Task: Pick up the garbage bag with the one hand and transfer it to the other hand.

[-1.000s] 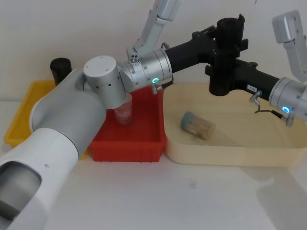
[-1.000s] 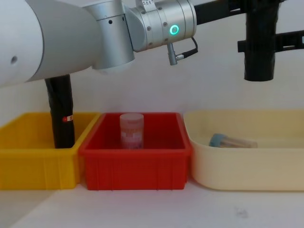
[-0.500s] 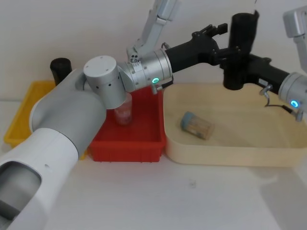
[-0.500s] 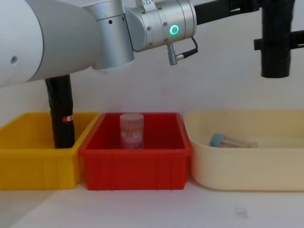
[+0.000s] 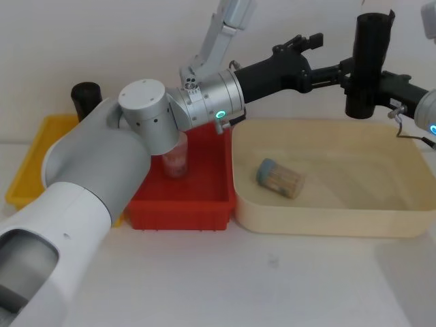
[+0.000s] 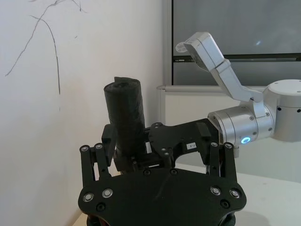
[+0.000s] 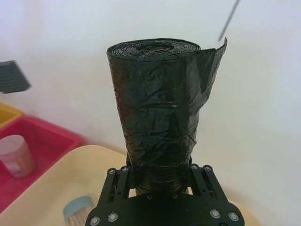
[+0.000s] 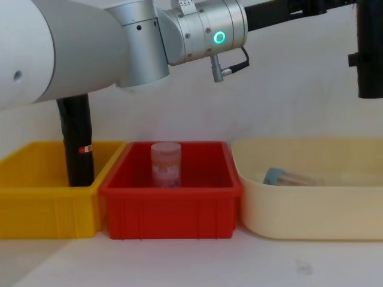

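Observation:
The garbage bag [image 5: 368, 60], a plain black roll, stands upright in the air above the cream tray's far right side. My right gripper [image 5: 360, 83], on the blue-ringed arm, is shut on its lower half; in the right wrist view the garbage bag [image 7: 157, 113] rises from that right gripper [image 7: 160, 178]. My left gripper [image 5: 328, 58], on the green-ringed arm, stands open just left of the bag, apart from it. In the left wrist view the left gripper [image 6: 157, 149] is spread wide, with the garbage bag [image 6: 125, 115] beyond it. The garbage bag [image 8: 371, 54] shows at the chest view's right edge.
A cream tray [image 5: 320, 221] holds a lying tube with a blue cap [image 5: 279, 177]. A red bin [image 8: 170, 206] holds a clear jar [image 8: 166, 164]. A yellow bin [image 8: 42, 206] holds a black roll with a red-and-white label [image 8: 76, 143].
My right gripper has carried the bag right and slightly up, out from between the left gripper's fingers. The left gripper has stayed open in place.

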Tool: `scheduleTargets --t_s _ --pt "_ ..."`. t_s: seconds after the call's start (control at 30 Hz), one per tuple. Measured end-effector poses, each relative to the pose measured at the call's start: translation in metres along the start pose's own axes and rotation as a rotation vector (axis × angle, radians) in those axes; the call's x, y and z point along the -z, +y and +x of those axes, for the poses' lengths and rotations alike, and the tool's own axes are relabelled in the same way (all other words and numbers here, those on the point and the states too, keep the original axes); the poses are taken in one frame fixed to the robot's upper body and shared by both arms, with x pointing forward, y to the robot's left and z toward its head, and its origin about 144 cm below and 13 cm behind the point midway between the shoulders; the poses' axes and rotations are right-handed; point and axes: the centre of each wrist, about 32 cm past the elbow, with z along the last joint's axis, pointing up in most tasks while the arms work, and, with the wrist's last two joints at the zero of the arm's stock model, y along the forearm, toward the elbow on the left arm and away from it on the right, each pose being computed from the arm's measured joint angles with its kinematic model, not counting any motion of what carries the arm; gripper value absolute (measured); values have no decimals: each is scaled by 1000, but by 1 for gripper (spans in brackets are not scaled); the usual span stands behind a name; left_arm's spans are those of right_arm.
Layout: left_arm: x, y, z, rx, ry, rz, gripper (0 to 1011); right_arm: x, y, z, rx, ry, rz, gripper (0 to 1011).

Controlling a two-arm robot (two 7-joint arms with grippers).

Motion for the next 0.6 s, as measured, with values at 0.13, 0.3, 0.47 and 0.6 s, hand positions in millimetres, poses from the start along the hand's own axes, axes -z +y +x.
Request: scheduleTargets --t_s 0.13,0.3,0.47,0.6 --pt "0 0 0 0 0 0 1000 -1 0 4 18 2 -10 562" --pt "0 0 0 0 0 0 1000 -2 1 7 34 4 -18 695" --pt "0 0 0 0 0 0 1000 -3 1 9 43 5 -23 840" --pt "0 0 0 0 0 0 1000 -3 1 10 49 6 -26 940"
